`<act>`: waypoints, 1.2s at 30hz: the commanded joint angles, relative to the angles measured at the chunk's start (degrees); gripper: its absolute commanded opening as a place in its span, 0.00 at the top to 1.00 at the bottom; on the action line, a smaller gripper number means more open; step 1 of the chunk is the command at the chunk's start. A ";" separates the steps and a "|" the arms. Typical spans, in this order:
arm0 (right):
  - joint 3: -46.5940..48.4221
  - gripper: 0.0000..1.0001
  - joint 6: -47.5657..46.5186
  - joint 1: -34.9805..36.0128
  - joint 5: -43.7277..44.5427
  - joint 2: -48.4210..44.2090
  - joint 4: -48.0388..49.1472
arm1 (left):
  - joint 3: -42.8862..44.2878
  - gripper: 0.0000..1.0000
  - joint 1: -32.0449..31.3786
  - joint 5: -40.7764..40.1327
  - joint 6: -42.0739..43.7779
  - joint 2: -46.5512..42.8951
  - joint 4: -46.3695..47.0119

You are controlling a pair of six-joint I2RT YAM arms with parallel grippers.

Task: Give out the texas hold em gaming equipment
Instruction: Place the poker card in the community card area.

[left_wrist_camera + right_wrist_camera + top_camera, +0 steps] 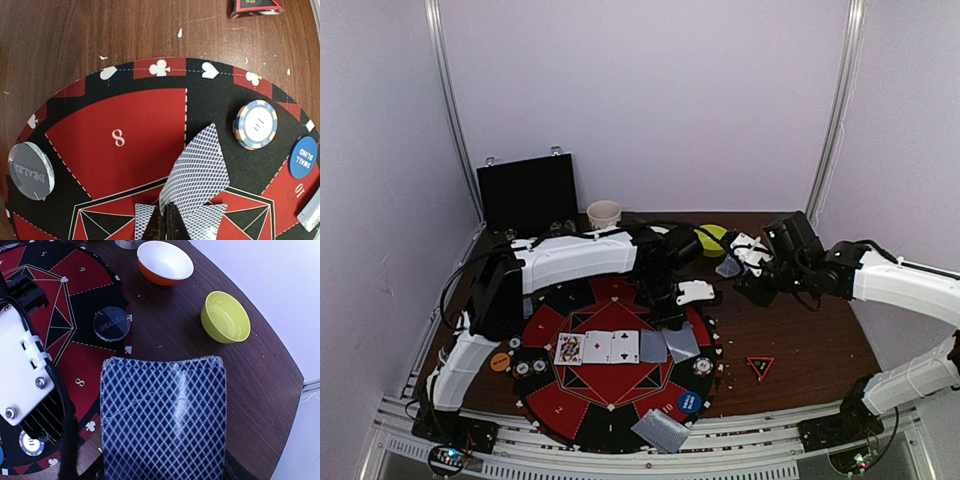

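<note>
You were running this in a robot test booth. Plain pale walls closed in a brown wooden table on three sides, and metal rails ran up the corners. The left arm and right arm sat bolted to a slotted metal frame at the near edge, with loose cables and a bare circuit board by their bases.

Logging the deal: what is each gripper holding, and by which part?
Left gripper pinches one face-down card by one corner. Right gripper holds one face-down card by its near end, though the contact itself is out of view.
</note>
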 commanded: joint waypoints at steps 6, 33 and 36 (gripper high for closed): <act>-1.68 0.44 0.85 -0.39 -0.50 -2.27 1.40 | 1.32 0.99 -1.57 -6.59 4.81 1.81 3.05; -2.32 0.44 2.14 -0.67 2.09 -2.71 1.93 | -7.61 0.64 -3.55 -6.95 1.88 -4.58 24.23; -1.43 0.45 3.21 -1.69 3.61 -1.73 0.84 | -15.85 0.74 -4.17 -2.04 0.24 -8.64 31.98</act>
